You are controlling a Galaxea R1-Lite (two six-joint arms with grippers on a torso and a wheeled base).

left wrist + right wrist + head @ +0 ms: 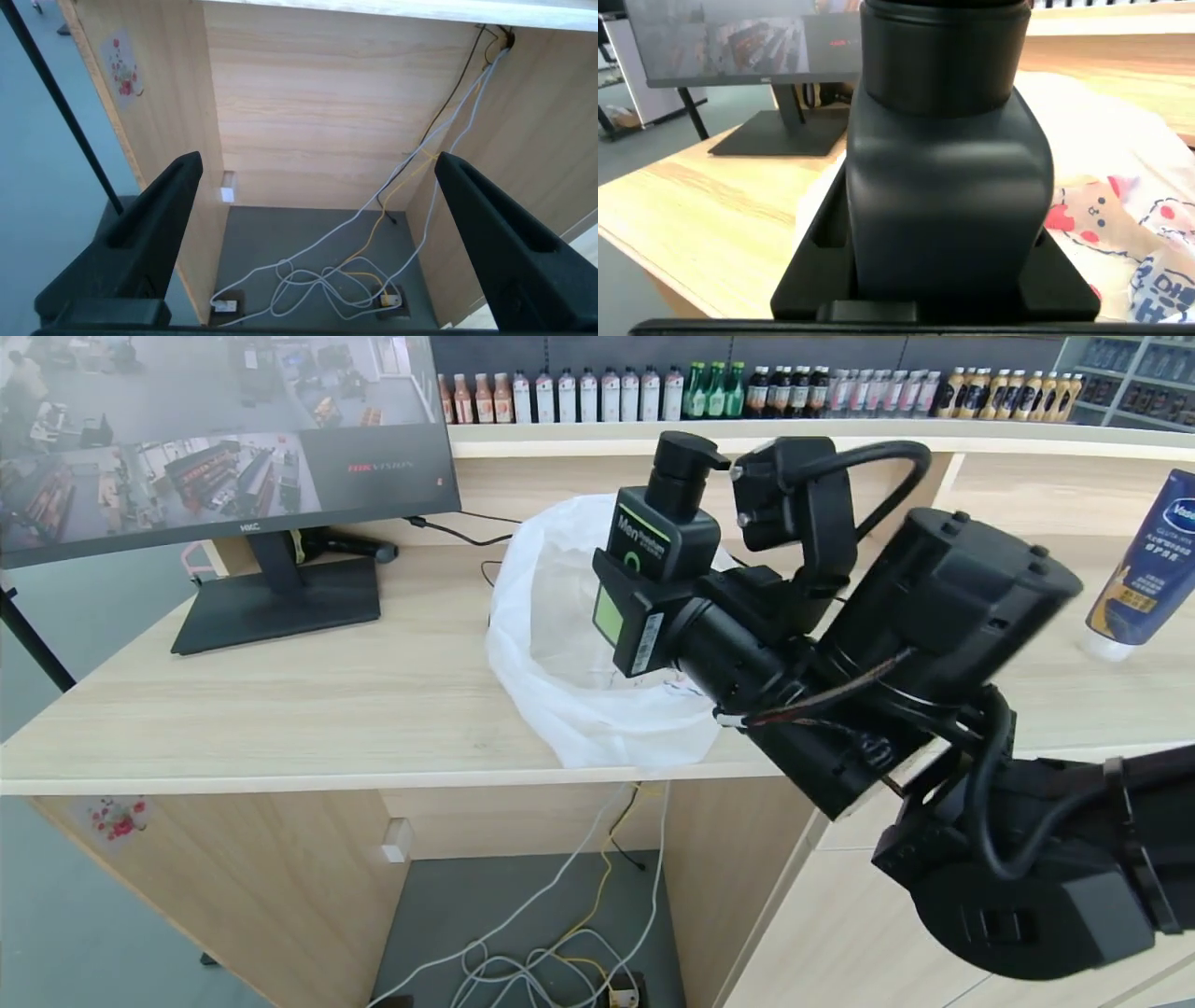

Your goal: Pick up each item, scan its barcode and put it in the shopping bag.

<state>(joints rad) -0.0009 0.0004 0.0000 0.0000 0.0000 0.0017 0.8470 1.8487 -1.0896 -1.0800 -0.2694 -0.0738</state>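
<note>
At the left end of the pale wood-grain counter (280,709) stands a flat black monitor (215,439) on a black foot, its screen showing camera feeds. Below the countertop, the left gripper (318,177) faces the open kneehole, its two black fingers (159,233) spread wide apart with nothing between them. Past them, a tangle of white and yellow cables (327,280) lies on the grey floor.

At the counter's middle sits the thin white plastic shopping bag (560,653), mouth open upward. It slumps near the front edge, and the right wrist view shows red and blue print on its film.

Just above the bag's right side, the right gripper (649,607) is clamped on a squarish black plastic pump bottle (665,537), with a finger on either flank of the body. The bottle tilts with its pump head up and away from the wrist. It has broad rounded shoulders, a thick round neck and a short black spout. Its front carries a dark label with a pale green edge and a green patch lower down. A narrow white barcode strip shows at the lower left side, though I cannot tell whether it is on the bottle or on the finger.

Well to the right, a blue squeeze tube with a white cap (1153,560) stands cap-down on the counter. A row of drink bottles (747,392) lines the shelf behind.
</note>
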